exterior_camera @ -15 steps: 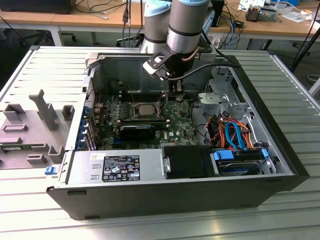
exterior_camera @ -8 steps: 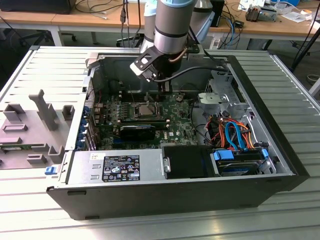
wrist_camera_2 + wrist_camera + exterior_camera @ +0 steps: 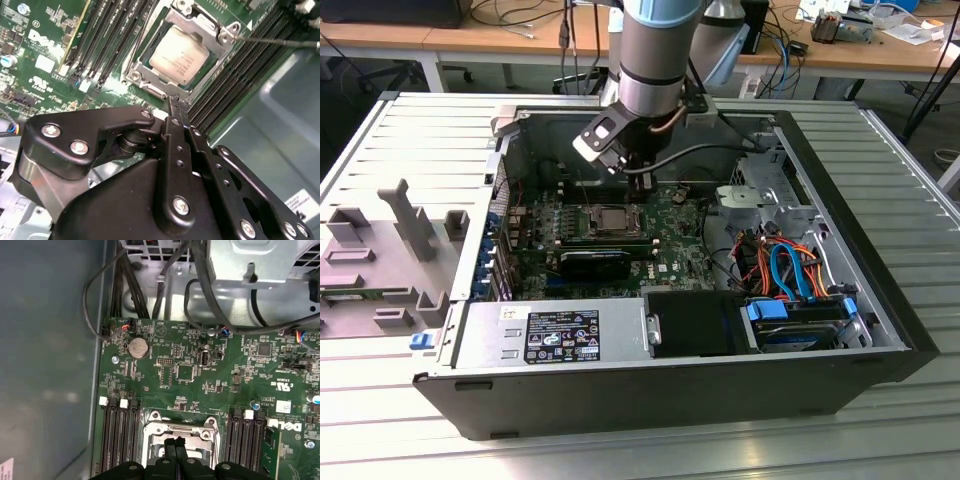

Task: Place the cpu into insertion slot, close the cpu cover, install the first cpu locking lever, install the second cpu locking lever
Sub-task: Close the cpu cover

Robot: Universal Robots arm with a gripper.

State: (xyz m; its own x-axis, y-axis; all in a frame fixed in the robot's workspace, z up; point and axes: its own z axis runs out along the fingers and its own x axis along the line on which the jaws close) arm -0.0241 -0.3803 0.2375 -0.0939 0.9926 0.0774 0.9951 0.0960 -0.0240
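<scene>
A ribbed metal table (image 3: 410,140) carries the open computer case (image 3: 880,330), and the case walls make a frame around the green circuit board (image 3: 670,245). The arm (image 3: 655,50) reaches in through the open top, where the room is free. Toward the exterior view's right, a bundle of cables (image 3: 790,270) crowds the case. The power supply box (image 3: 560,335) has a black-and-white label, too small for me to read.

The insertion slot (image 3: 612,222) sits between rows of black memory slots (image 3: 120,437). The cpu cover (image 3: 200,26) lies down around the cpu (image 3: 180,55), which rests in the slot. The gripper (image 3: 175,102) hovers at the socket's edge with its fingertips pressed together and nothing between them. I cannot tell if it touches. A thin wire lever (image 3: 280,40) sticks out past one corner of the cover.
</scene>
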